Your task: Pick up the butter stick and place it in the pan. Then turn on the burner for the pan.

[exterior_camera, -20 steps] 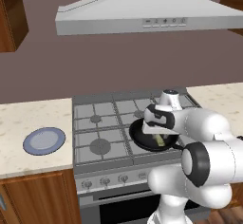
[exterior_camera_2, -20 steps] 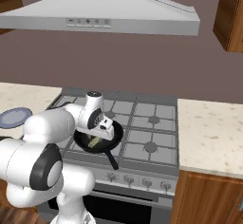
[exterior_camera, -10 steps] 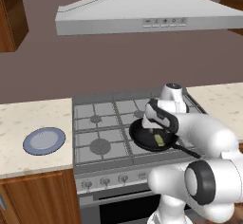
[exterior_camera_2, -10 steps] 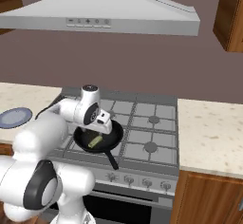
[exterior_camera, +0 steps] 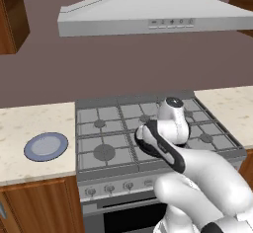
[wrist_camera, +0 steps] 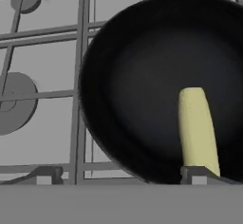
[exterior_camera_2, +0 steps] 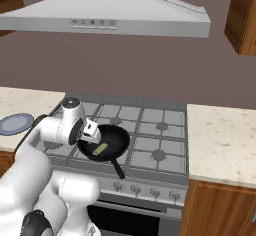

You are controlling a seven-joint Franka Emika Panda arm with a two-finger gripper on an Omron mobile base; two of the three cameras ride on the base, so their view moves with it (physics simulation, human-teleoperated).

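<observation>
Butter stick [wrist_camera: 197,128]: lying flat on the black floor of the pan, free of the fingers; also visible as a pale sliver inside the pan [exterior_camera_2: 100,149] in the right base view.
Pan [wrist_camera: 142,76]: seated on the front burner grate of the stove, left of centre; handle [exterior_camera_2: 118,169] pointing toward the front edge with the knobs.
Gripper [exterior_camera_2: 91,132]: poised just over the pan's left rim in the right base view, holding nothing.
Finger tips: two small dark tips at the bottom of the hand view, one at the left [wrist_camera: 45,175] and one at the right [wrist_camera: 199,174], set wide apart; right tip just over the near end of the butter stick, contact not determinable.
Stove [exterior_camera: 99,128]: grey gas hob with grates, knobs along the front panel; no flame seen at any burner.
Plate [exterior_camera: 46,146]: blue-grey, on the pale counter left of the stove, well apart from the pan.
Hood [exterior_camera_2: 105,17]: grey, above the hob.
</observation>
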